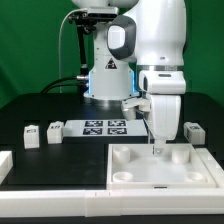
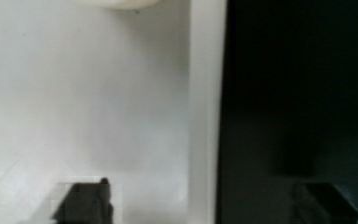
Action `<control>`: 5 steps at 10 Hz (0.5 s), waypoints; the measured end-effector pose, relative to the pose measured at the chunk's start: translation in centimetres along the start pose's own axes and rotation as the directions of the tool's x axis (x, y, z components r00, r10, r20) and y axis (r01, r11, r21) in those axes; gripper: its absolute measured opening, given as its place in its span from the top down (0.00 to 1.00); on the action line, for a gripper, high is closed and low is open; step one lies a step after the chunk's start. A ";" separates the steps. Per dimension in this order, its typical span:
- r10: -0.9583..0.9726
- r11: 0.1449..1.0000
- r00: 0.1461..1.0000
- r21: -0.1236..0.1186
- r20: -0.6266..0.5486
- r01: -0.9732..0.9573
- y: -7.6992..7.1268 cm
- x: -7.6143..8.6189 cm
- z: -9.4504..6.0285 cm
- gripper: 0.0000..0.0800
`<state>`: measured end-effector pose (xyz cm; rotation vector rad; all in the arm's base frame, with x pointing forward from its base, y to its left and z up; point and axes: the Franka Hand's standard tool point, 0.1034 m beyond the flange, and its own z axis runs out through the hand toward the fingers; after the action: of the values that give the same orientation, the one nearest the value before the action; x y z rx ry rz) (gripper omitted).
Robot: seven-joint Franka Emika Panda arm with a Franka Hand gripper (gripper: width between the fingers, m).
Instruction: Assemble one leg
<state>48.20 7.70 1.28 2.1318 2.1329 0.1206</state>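
Observation:
The large white square panel [image 1: 160,168] lies at the front, on the exterior view's right. My gripper [image 1: 157,147] hangs straight down over its far edge. In the wrist view the panel [image 2: 87,110] fills one side and the black table [image 2: 300,110] the other. A round corner socket [image 2: 137,4] shows at the frame's rim. My gripper [image 2: 206,205] is open, with one dark finger [image 2: 87,205] over the panel and the other over the table, holding nothing. Two legs [image 1: 31,136] [image 1: 55,130] stand at the exterior view's left, and another leg [image 1: 190,130] at the right.
The marker board [image 1: 105,127] lies in the middle of the black table in front of the robot base [image 1: 105,80]. A white bar end [image 1: 5,165] shows at the exterior view's left edge.

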 end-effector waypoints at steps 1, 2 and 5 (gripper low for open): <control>0.000 1.000 1.000 0.000 0.000 0.000 0.0 0.0 0.0 0.21; 0.000 1.000 1.000 0.000 0.000 0.000 0.0 0.0 0.0 0.21; 0.000 1.000 1.000 0.000 0.000 0.000 0.0 0.0 0.0 0.19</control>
<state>48.20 7.70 1.28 2.1319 2.1330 0.1205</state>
